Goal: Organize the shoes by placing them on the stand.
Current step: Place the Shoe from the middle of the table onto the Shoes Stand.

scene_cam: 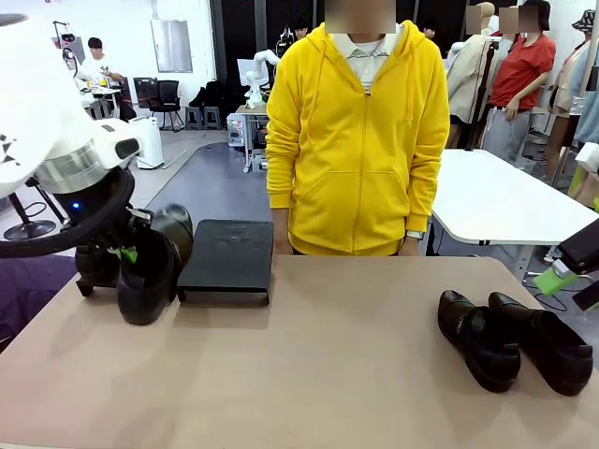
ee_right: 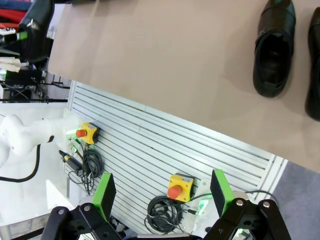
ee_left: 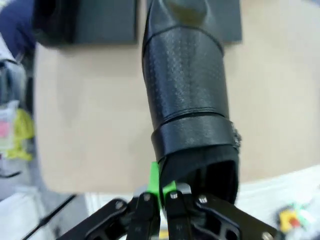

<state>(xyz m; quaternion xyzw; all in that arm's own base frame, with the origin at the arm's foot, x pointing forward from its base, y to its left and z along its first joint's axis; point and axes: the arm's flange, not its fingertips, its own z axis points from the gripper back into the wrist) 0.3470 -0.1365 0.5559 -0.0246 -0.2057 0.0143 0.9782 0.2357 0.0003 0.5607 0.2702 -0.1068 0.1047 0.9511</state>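
Step in hand: carrying one shoe to the stand; not yet set down.

Left pincer (scene_cam: 124, 253), left of the frame, clamped on the heel rim of a black shoe (scene_cam: 145, 281); in the left wrist view one green pad (ee_left: 155, 182) bites the edge of the shoe's opening, and the toe points away toward the top of the frame.

Stand (scene_cam: 227, 254) sits upper left of centre on the worktop (scene_cam: 328, 383), at the far edge, just right of the held shoe; its near tray looks bare; the part behind the arm is hidden, so I cannot tell what lies there.

Two more shoes (scene_cam: 477, 339) (scene_cam: 543, 341) lie side by side at lower right, toes away from the camera, well apart from the stand.

Right pincer (ee_right: 162, 192) stands wide apart, holding nothing, off the worktop's right edge; it looks idle.

A person in a yellow hoodie (scene_cam: 360, 140) stands at the far side, centre, hands low behind the worktop edge.

Next move, as I judge it: swing the held shoe over a tray, bring the sole flat to the slant, lower until it rests, then let go; the heel-rim grip lets the toe droop, so the slope may make the shoe slide. The pair at lower right is left for later.
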